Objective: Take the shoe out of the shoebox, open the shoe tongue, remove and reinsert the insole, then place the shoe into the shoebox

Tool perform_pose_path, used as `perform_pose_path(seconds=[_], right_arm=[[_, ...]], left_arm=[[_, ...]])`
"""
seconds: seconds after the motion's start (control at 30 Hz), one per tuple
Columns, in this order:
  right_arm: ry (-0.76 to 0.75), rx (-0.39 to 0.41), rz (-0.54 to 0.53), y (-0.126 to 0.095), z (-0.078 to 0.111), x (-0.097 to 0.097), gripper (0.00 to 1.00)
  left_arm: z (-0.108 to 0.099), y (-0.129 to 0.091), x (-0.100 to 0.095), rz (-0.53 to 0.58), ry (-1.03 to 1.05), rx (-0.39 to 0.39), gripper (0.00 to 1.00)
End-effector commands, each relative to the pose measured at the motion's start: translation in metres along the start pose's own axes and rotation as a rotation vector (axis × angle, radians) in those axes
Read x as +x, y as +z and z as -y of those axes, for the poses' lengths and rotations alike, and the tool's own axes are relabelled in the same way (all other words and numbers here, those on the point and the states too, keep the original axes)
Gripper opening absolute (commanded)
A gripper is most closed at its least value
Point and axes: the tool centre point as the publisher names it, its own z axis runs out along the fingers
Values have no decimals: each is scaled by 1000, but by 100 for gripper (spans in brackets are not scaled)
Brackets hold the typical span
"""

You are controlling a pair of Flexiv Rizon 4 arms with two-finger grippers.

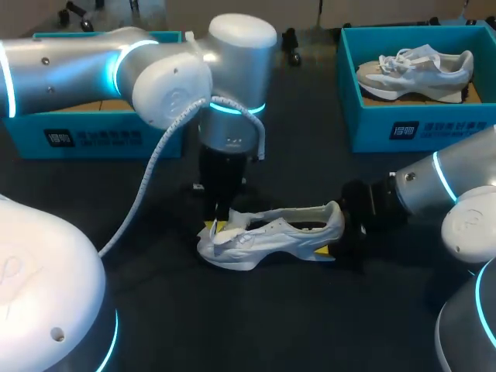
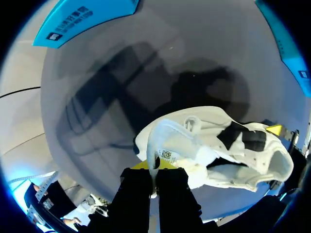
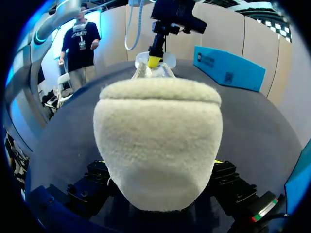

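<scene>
A dark, matte table [image 1: 302,147] fills the frame. At the upper right stands an open teal shoebox [image 1: 372,128], with a small dark label [image 1: 404,130] on its near wall. Inside it lies a pale grey and white sneaker [image 1: 415,68], resting on its sole, with its white laces loose on top. It spans most of the box.

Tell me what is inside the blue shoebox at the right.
One pale laced shoe rests in the shoebox, sole down. Anything beneath it or behind the near wall is hidden.
</scene>
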Motion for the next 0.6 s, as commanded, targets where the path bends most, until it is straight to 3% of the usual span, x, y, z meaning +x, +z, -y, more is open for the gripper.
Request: perform_pose_path(seconds=[0.03, 0.13, 0.17, 0.2, 0.23, 0.37, 0.6], right_arm=[[2, 6, 3, 2, 2, 0, 0], [2, 6, 3, 2, 2, 0, 0], [2, 6, 3, 2, 2, 0, 0], [2, 6, 3, 2, 2, 0, 0], [2, 6, 3, 2, 2, 0, 0], [2, 6, 3, 2, 2, 0, 0], [2, 6, 3, 2, 2, 0, 0]], left_arm=[[4, 12, 4, 23, -4, -3, 37], [5, 11, 1, 16, 1, 4, 44], [4, 9, 0, 13, 2, 14, 56], [4, 7, -1, 6, 13, 17, 93], [2, 6, -2, 0, 27, 22, 100], [-2, -1, -3, -29, 68, 42, 100], [-16, -33, -6, -148, 241, 70, 100]])
